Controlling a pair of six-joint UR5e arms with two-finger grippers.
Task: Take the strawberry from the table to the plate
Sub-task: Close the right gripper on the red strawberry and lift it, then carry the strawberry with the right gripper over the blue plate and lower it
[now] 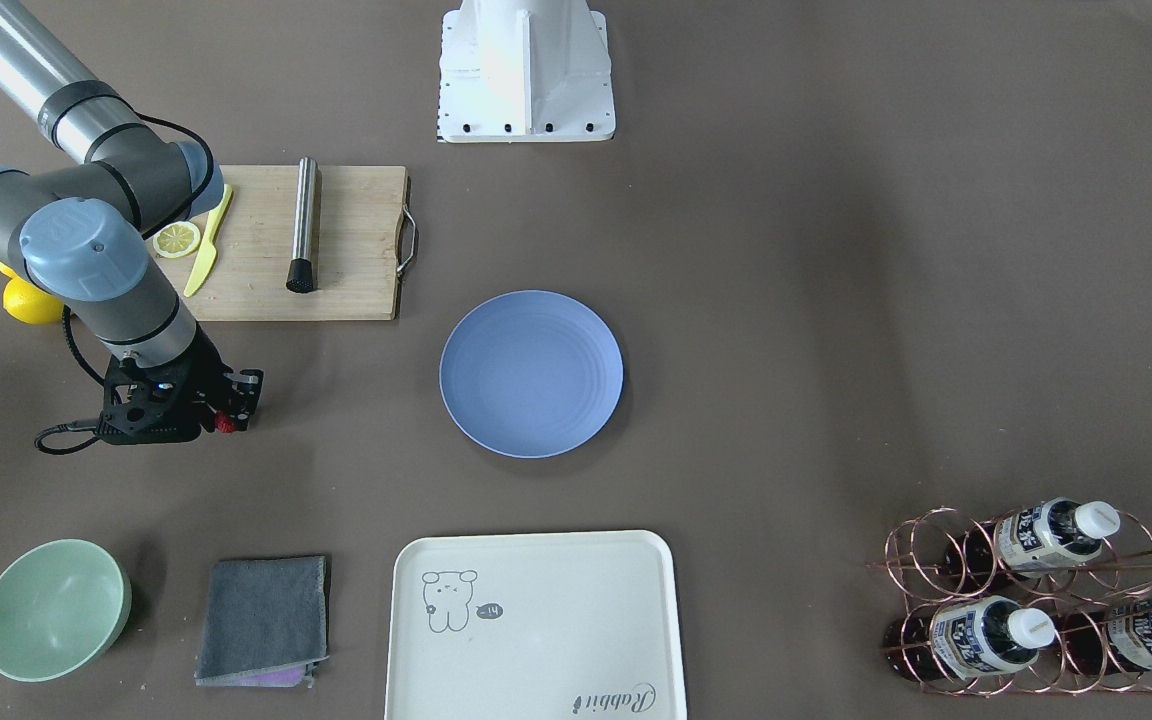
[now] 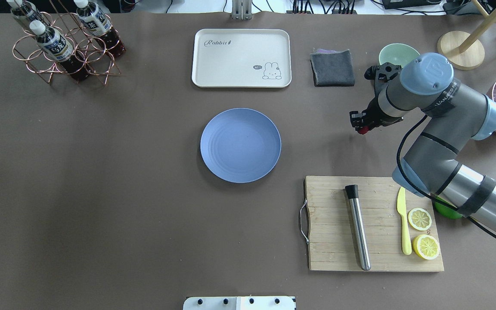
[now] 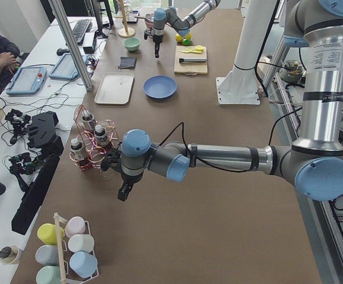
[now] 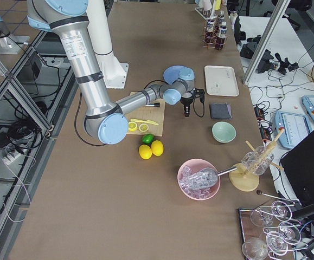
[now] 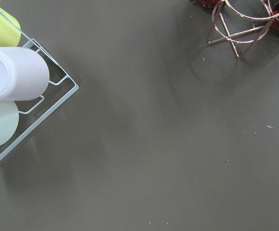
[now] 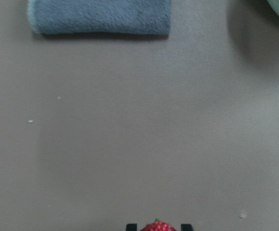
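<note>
The right gripper point(image 2: 362, 128) is closed on the strawberry point(image 2: 363, 131). In the right wrist view the red berry sits between the two black fingertips point(image 6: 131, 227), at the bottom edge of that view. The gripper points down over the right half of the table point(image 2: 101, 193), between the wooden cutting board point(image 2: 373, 224) at the robot's edge and the grey cloth point(image 2: 332, 68) at the far edge. If the berry touches the table surface, the views do not show it clearly. The blue plate point(image 2: 240, 145) lies in the middle of the table, well apart from the gripper on its right, and nothing is on it. A mint-green bowl point(image 2: 396, 54) stands near the far right corner, just beside the cloth. The left gripper point(image 3: 124, 192) hangs over the left end of the table, near the copper bottle rack point(image 3: 91, 145). It shows only in the side view, so one cannot tell if its fingers are apart or together.
</note>
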